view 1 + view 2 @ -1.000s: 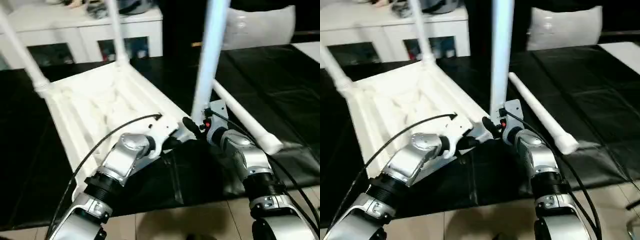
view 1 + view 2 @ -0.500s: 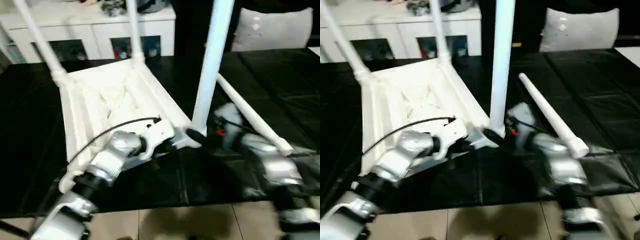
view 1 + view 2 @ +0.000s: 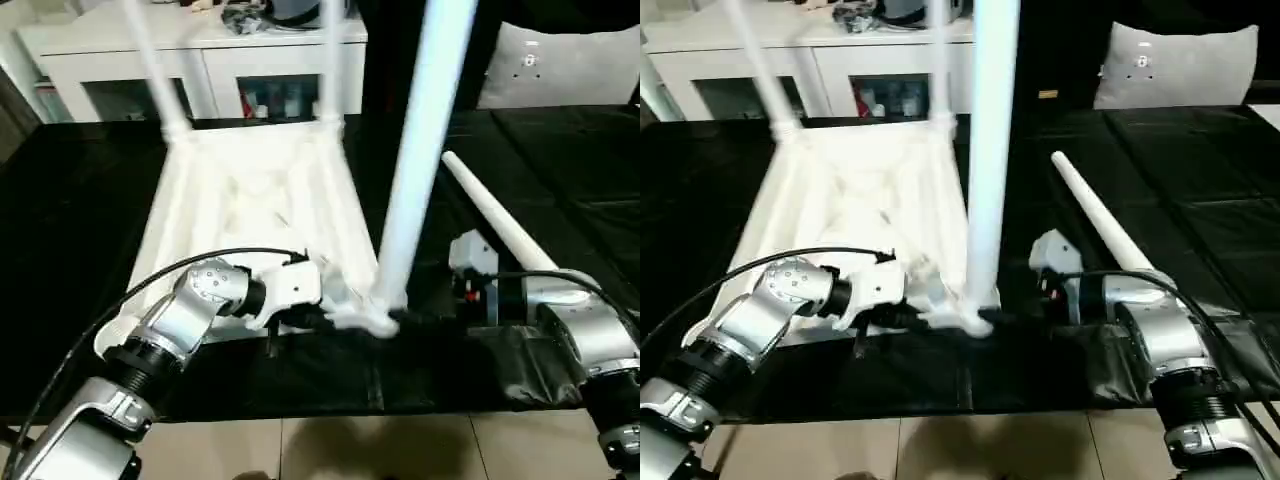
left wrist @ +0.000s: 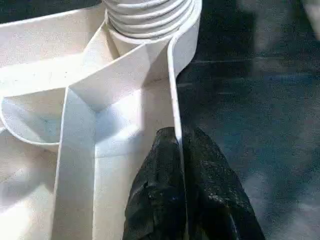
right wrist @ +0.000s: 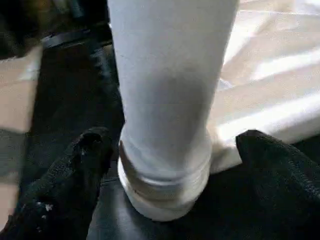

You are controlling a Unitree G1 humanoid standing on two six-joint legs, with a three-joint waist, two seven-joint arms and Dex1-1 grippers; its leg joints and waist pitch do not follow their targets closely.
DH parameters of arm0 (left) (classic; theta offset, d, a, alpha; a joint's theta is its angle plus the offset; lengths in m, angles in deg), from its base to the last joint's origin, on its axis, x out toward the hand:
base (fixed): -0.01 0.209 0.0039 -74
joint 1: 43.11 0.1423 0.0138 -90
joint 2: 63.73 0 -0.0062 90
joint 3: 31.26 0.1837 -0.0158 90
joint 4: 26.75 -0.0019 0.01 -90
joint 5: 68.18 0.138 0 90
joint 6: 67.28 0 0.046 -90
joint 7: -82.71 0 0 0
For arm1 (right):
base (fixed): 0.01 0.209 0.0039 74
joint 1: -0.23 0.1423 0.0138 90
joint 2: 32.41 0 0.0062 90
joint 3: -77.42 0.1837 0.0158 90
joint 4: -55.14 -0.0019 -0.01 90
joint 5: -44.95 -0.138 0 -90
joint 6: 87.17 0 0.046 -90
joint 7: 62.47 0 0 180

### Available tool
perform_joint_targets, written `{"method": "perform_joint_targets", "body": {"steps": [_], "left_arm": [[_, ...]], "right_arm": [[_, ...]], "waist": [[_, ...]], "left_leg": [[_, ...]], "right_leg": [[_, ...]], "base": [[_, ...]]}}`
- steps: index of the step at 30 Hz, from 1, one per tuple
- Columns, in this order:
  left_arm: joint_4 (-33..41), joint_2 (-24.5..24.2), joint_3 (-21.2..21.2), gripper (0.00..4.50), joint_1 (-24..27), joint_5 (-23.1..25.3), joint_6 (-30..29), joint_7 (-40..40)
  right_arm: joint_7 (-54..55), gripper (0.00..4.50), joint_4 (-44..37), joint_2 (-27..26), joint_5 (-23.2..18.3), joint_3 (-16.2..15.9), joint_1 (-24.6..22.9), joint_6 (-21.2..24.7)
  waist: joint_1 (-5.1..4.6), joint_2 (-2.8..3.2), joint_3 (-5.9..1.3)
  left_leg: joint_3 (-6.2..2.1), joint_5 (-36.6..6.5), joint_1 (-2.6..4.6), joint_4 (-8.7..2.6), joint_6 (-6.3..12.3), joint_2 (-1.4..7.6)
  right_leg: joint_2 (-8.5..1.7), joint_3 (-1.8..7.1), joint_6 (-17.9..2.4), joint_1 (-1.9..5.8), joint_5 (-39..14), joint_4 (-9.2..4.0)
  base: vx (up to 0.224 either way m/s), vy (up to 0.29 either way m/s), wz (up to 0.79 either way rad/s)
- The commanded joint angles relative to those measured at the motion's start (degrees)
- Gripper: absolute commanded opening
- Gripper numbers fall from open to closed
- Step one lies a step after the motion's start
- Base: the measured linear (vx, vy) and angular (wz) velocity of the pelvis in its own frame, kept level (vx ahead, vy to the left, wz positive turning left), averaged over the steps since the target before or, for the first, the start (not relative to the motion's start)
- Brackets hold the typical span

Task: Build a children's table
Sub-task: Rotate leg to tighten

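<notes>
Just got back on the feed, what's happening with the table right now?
The tabletop lies upside down on the black surface, with three legs standing in its corner sockets. The left gripper is shut on the tabletop's rim beside the near leg. The right gripper is open, its fingers either side of that leg's base. A fourth leg lies loose alongside.

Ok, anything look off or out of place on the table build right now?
One leg lies loose on the black surface beside the upturned top, not socketed, while three stand upright. The left claw pinches the top's rim; the right claw stands open around the near leg.
</notes>
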Motion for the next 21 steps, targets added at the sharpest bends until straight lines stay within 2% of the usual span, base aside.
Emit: {"method": "perform_joint_targets", "body": {"steps": [1, 3, 6, 10, 11, 18, 19, 21], "left_arm": [[1.02, 0.01, 3.30, 0.00, -0.07, 1.10, 2.10, -3.06], [0.91, 0.23, 3.32, 0.00, 0.00, 1.13, 2.65, -3.41], [0.79, 0.72, 3.50, 0.00, 0.10, 1.42, 2.89, -3.37], [0.48, 0.82, 3.57, 0.00, 0.00, 1.40, 3.17, -3.33], [0.37, 0.82, 3.58, 0.00, -0.03, 1.36, 3.29, -3.40], [0.17, 0.91, 3.08, 0.00, 0.20, 1.08, 3.32, -3.60], [0.28, 1.02, 2.88, 0.00, 0.32, 0.82, 2.94, -3.55], [0.75, 1.27, 2.41, 0.00, 0.64, 0.17, 1.78, -3.32]], "right_arm": [[-1.83, 4.39, -1.02, 0.49, -0.50, -0.61, 0.09, -0.84], [-2.38, 4.14, -0.69, 0.27, -0.51, -1.22, 0.30, -0.83], [-3.01, 3.87, 0.08, -0.36, -0.50, -2.18, 0.70, -0.24], [-3.76, 3.58, 0.46, -0.49, -0.48, -2.47, 0.83, -0.06], [-3.97, 3.35, 0.45, -0.49, -0.46, -2.47, 0.82, 0.01], [-5.41, 2.80, 0.53, -0.36, -1.20, -2.39, 0.93, 0.98], [-5.46, 2.77, 0.30, -0.53, -1.70, -2.29, 0.79, 1.46], [-5.43, 2.73, -0.19, -0.95, -2.66, -1.98, 0.48, 2.33]], "waist": [[-0.34, -1.07, -3.83], [0.00, -1.02, -3.83], [-0.10, -1.27, -3.74], [-0.06, -1.23, -3.79], [-0.03, -1.25, -3.77], [0.01, -1.48, -3.82], [-0.01, -1.66, -3.81], [-0.01, -1.51, -3.81]], "left_leg": [[-0.15, -10.26, 0.17, -3.97, 6.75, 2.20], [-0.14, -10.06, 0.23, -4.00, 6.39, 2.23], [-0.17, -10.58, 0.12, -4.08, 6.03, 2.13], [-0.13, -10.46, 0.20, -4.00, 6.02, 2.10], [-0.15, -10.22, 0.15, -4.03, 6.08, 2.13], [-0.10, -9.66, 0.19, -3.97, 6.32, 2.13], [-0.05, -9.53, 0.15, -3.95, 6.32, 2.10], [-0.07, -9.29, 0.17, -3.97, 6.35, 2.14]], "right_leg": [[-3.11, 2.85, -10.50, 3.42, -18.64, -3.68], [-3.19, 2.87, -10.35, 3.38, -19.28, -3.73], [-3.13, 2.78, -9.75, 3.48, -20.58, -3.85], [-3.15, 2.80, -9.46, 3.40, -21.35, -3.94], [-3.14, 2.81, -9.36, 3.41, -21.20, -3.93], [-3.12, 2.83, -9.58, 3.39, -20.74, -3.80], [-3.12, 2.85, -9.38, 3.38, -21.00, -3.85], [-3.09, 2.84, -9.39, 3.37, -20.90, -3.83]], "base": [[0.000, 0.000, 0.00], [0.000, 0.000, 0.00], [0.000, 0.000, 0.00], [0.000, 0.000, 0.00], [0.000, 0.000, 0.00], [0.000, 0.000, 0.00], [0.000, 0.000, 0.00], [0.000, 0.000, 0.00]]}}
